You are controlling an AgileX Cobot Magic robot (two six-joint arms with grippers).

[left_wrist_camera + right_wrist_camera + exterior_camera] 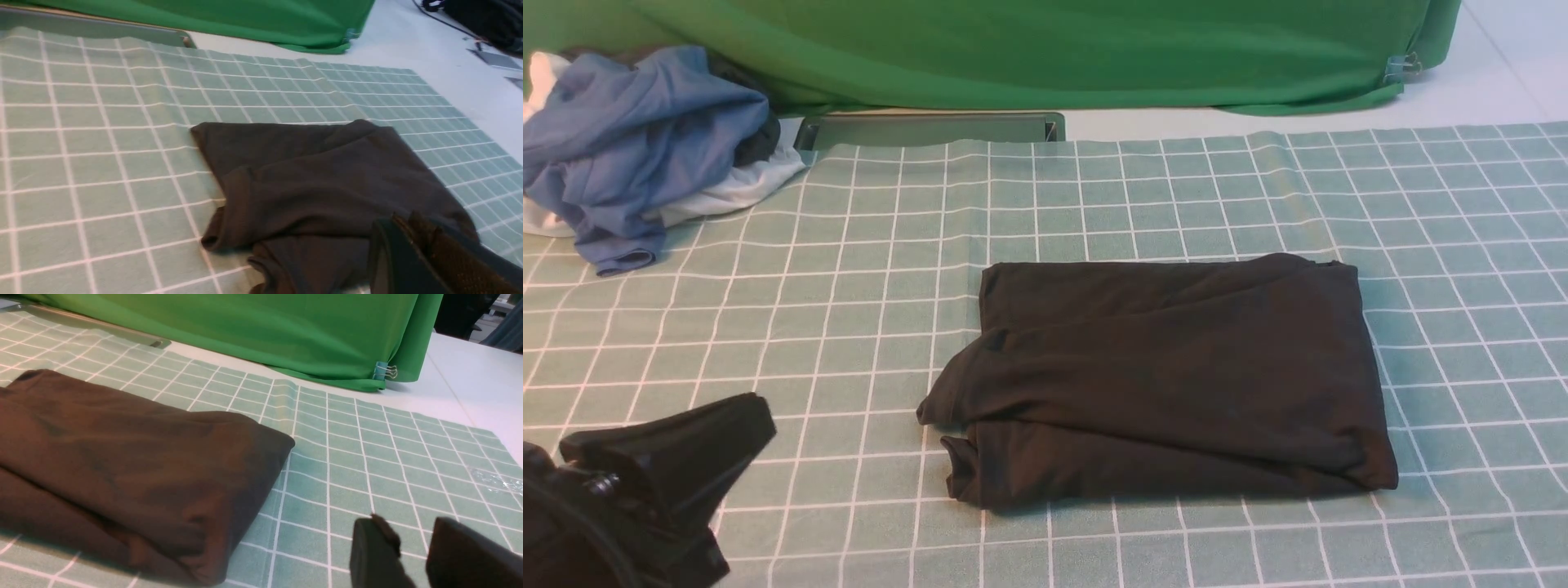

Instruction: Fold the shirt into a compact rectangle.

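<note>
The black shirt (1176,367) lies folded into a rough rectangle on the green checked tablecloth (849,286), right of the middle, with a loose fold sticking out at its near-left corner. No print or label shows. My left gripper (756,425) is raised at the near left, apart from the shirt, its jaws shut on nothing. In the left wrist view the shut fingertips (402,222) overlap the shirt (318,179). The right gripper (408,528) is out of the front view. It hovers open over bare cloth beside the shirt's (122,457) right edge.
A pile of blue and white garments (637,139) lies at the back left. A big green cloth (1045,49) hangs across the back, held by a binder clip (1401,65). A grey metal bar (931,129) lies at the tablecloth's far edge.
</note>
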